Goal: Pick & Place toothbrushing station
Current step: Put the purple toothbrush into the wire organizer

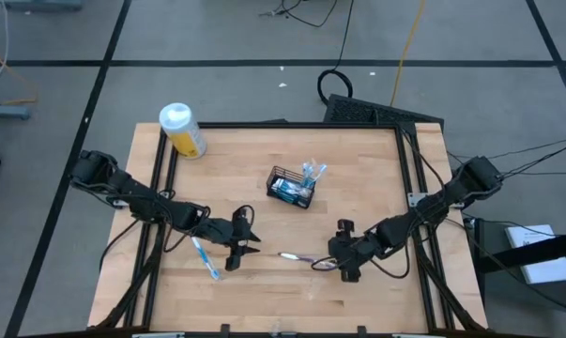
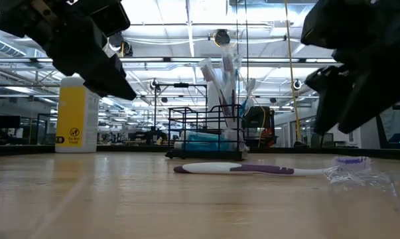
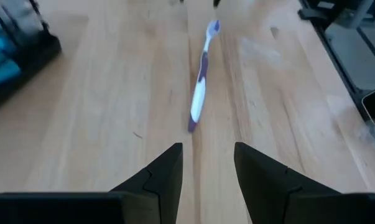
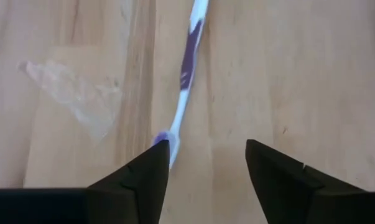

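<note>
On the light wooden table (image 1: 264, 282), a white-and-purple toothbrush (image 1: 295, 255) lay flat between the two grippers. The right gripper (image 4: 203, 155) stood open over its brush end, fingers empty. The left gripper (image 1: 252, 242), parted and holding nothing, pointed at the handle. The black wire-mesh basket (image 1: 290, 188) sat farther back.

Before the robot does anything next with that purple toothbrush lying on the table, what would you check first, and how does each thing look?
1. Purple toothbrush lies flat on the wooden table, free of any grip: ok.
2. Right gripper open, head end of the brush beside one finger: ok.
3. Left gripper open, empty, aimed at the brush's handle end: ok.
4. Black wire basket upright, with brushes standing in it: ok.
5. Blue toothbrush lies loose by the left arm, outside the basket: not ok.
6. Room in the basket for another brush: cannot tell.
</note>
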Controlling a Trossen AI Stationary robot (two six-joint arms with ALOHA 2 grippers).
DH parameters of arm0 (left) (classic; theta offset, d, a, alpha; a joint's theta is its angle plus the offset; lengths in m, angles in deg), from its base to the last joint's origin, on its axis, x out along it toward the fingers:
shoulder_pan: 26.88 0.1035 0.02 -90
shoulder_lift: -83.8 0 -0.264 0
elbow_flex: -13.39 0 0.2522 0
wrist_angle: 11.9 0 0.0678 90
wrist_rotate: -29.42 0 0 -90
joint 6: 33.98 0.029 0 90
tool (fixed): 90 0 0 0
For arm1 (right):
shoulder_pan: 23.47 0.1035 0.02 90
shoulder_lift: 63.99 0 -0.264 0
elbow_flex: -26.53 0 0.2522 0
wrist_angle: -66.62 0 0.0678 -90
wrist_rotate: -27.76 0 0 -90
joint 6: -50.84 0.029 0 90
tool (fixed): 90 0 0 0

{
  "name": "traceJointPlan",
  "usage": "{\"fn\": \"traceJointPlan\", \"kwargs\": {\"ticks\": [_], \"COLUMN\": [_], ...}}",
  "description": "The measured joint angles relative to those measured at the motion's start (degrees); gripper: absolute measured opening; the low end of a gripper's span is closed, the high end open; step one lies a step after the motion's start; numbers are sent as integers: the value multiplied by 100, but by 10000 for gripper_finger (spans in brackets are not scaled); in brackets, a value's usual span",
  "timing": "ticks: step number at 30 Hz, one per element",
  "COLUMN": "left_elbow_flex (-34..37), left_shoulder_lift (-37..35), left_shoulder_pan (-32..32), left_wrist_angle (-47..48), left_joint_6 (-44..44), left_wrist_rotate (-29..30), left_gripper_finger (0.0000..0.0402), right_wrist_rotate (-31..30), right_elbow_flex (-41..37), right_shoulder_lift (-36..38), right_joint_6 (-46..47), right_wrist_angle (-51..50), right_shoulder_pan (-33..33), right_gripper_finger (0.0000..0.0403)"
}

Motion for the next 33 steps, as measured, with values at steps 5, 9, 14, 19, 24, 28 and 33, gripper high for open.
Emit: {"fn": "traceJointPlan", "kwargs": {"ticks": [5, 9, 14, 19, 24, 28, 33], "left_elbow_flex": [-483, -1236, -2186, -3097, -3679, -3829, -4028], "left_shoulder_lift": [433, 1111, 1944, 2552, 2863, 3027, 3287], "left_shoulder_pan": [-52, -52, -16, 69, 231, 373, 489], "left_wrist_angle": [527, 1321, 1896, 2623, 3109, 3195, 3199], "left_joint_6": [-104, 83, 463, 852, 1087, 1168, 1261], "left_wrist_rotate": [-130, -173, -468, -535, -533, -572, -842], "left_gripper_finger": [152, 152, 152, 152, 152, 152, 152], "right_wrist_rotate": [-1171, -2072, -2840, -3155, -3244, -3244, -3249], "right_elbow_flex": [8, 7, 8, 7, 4, 4, 4], "right_shoulder_lift": [236, 616, 989, 1102, 1082, 1081, 1082], "right_joint_6": [-240, -279, -265, 124, 835, 1142, 1445], "right_wrist_angle": [145, 110, -43, -492, -1001, -1091, -1299], "right_shoulder_pan": [349, 684, 1160, 1466, 1698, 1895, 1989], "right_gripper_finger": [187, 181, 180, 180, 180, 180, 180]}}
